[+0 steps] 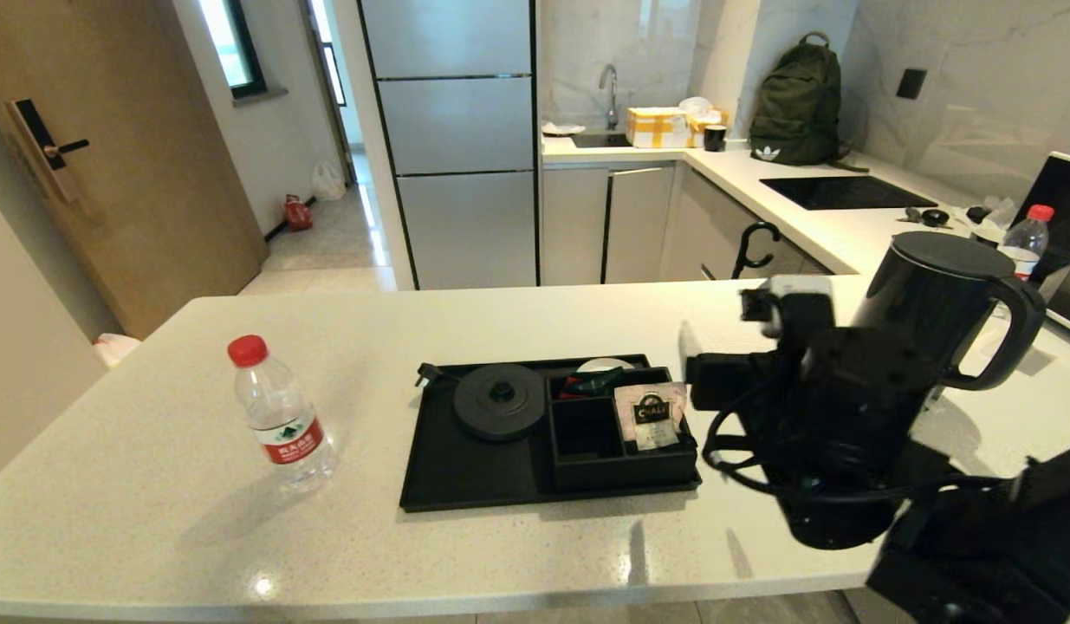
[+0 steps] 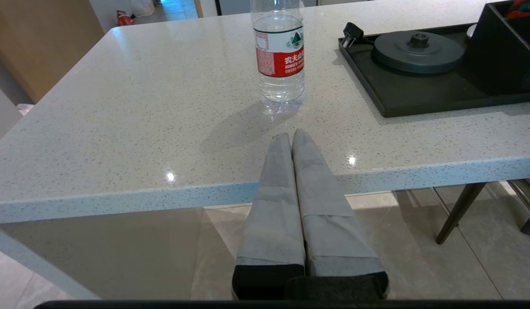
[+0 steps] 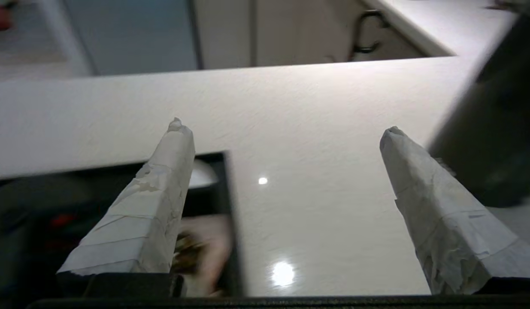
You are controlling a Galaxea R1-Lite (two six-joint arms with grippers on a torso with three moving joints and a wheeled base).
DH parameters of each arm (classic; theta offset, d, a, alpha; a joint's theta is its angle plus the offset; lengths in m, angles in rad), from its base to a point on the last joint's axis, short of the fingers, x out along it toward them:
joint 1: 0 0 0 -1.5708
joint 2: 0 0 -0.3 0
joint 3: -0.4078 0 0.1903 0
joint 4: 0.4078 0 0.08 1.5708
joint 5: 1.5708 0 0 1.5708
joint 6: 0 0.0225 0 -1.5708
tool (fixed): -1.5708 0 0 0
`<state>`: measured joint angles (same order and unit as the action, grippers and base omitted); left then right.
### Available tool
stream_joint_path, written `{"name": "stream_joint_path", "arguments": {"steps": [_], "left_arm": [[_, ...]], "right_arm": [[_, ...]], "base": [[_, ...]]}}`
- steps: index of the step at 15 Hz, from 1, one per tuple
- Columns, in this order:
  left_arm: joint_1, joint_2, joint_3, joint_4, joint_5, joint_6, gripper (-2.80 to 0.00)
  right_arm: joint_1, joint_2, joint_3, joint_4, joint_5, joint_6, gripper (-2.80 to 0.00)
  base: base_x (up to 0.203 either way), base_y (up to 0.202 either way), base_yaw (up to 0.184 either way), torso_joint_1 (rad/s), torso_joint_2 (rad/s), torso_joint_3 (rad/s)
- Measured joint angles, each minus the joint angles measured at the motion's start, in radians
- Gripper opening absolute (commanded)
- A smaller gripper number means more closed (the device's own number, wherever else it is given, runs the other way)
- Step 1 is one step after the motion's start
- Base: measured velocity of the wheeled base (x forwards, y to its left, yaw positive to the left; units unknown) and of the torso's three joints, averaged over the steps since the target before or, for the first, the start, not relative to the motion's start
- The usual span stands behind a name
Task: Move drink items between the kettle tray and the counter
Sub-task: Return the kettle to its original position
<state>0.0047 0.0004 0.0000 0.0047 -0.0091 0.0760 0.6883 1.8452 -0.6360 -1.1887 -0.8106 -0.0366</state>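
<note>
Kettle off its base, bottle and tray on the desk

Desk (image 1: 500, 555) of white speckled stone fills the lower half of the head view. A small water bottle (image 1: 279, 416) with a red cap stands upright at left centre, well apart from the tray. The flat black tray (image 1: 465, 472) lies at centre; its round kettle base (image 1: 500, 400) is bare. A black compartment box (image 1: 621, 468) sits on the tray's right side, and a pinkish sachet (image 1: 651, 416) with a dark emblem leans in its right compartment.

The black kettle (image 1: 929, 295) stands at right centre of the frame, off the tray, its handle toward the right edge. The right arm sits in front of it, hiding its lower body. In the right wrist view the right claw (image 3: 282, 128) is released, its taped fingers (image 3: 162, 189) spread wide over bare desk between the tray's corner and the blurred kettle.

The left claw (image 2: 290, 136) is clenched and holds nothing, its fingers pressed together. In the left wrist view it sits at the desk's front edge, pointing at the bottle, near it but not touching.

A second bottle (image 1: 1024, 238) stands at the far right edge.
</note>
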Motion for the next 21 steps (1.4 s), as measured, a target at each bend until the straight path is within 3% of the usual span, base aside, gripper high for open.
{"name": "stream_joint_path", "arguments": {"steps": [1,5,9,15,21], "left_arm": [[0.000,0.000,0.000,0.000,0.000,0.000,-2.80],[0.000,0.000,0.000,0.000,0.000,0.000,-2.80],[-0.001,0.000,0.000,0.000,0.000,0.000,-2.80],[0.001,0.000,0.000,0.000,0.000,0.001,-2.80],[0.000,0.000,0.000,0.000,0.000,0.000,-2.80]], "right_arm": [[-0.048,-0.060,0.002,0.064,-0.001,0.006,-2.80],[-0.248,-0.251,0.081,0.299,0.010,0.034,-2.80],[-0.424,-0.286,0.119,0.404,-0.010,0.063,-2.80],[-0.497,-0.177,0.066,0.381,-0.142,0.070,-2.80],[-0.611,0.138,-0.086,0.172,-0.223,0.043,-2.80]], "base": [[0.000,0.000,0.000,0.000,0.00,0.000],[0.000,0.000,0.000,0.000,0.00,0.000],[0.000,0.000,0.000,0.000,0.00,0.000],[0.000,0.000,0.000,0.000,0.00,0.000],[0.000,0.000,0.000,0.000,0.00,0.000]]}}
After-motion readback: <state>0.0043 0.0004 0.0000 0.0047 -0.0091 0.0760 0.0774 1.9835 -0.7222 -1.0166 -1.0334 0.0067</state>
